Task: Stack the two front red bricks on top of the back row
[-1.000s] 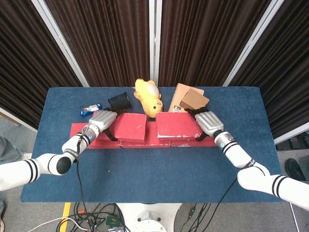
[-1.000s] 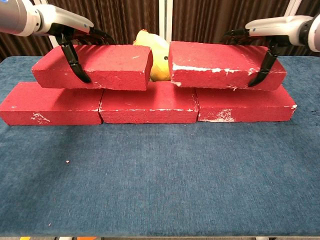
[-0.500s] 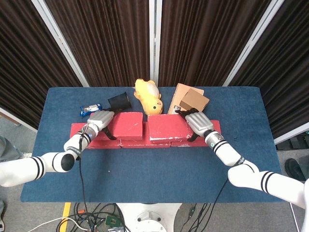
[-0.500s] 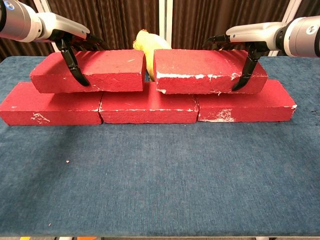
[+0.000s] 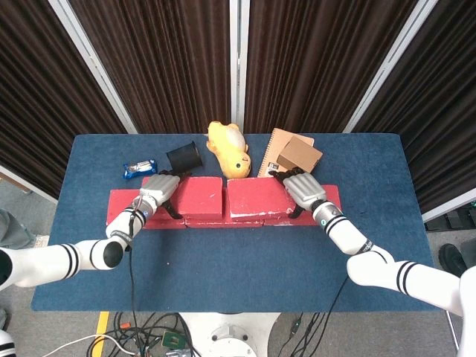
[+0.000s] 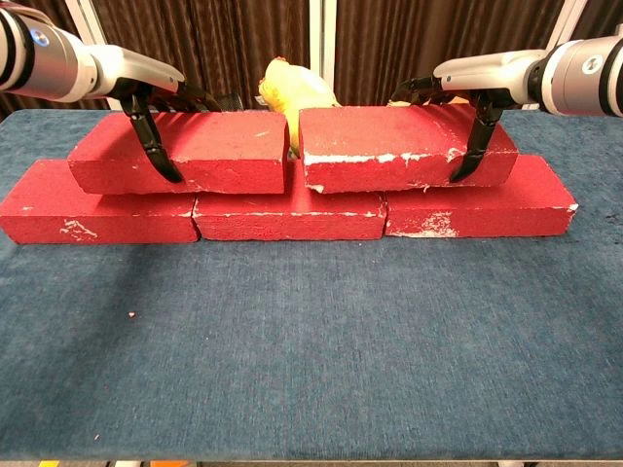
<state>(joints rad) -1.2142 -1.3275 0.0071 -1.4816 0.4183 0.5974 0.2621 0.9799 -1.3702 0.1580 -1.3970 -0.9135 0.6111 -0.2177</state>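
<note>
The left hand (image 6: 146, 107) clamps the left upper brick (image 6: 185, 152), which has been lowered since a second ago, narrowing the gap. The right hand (image 6: 465, 102) grips the right upper brick (image 6: 404, 148), now lowered and shifted left. Both rough, chipped red blocks are held just above the back row (image 6: 289, 210) on the blue felt-like table (image 6: 311, 350), a yellow plush toy (image 6: 292, 88) behind.
</note>
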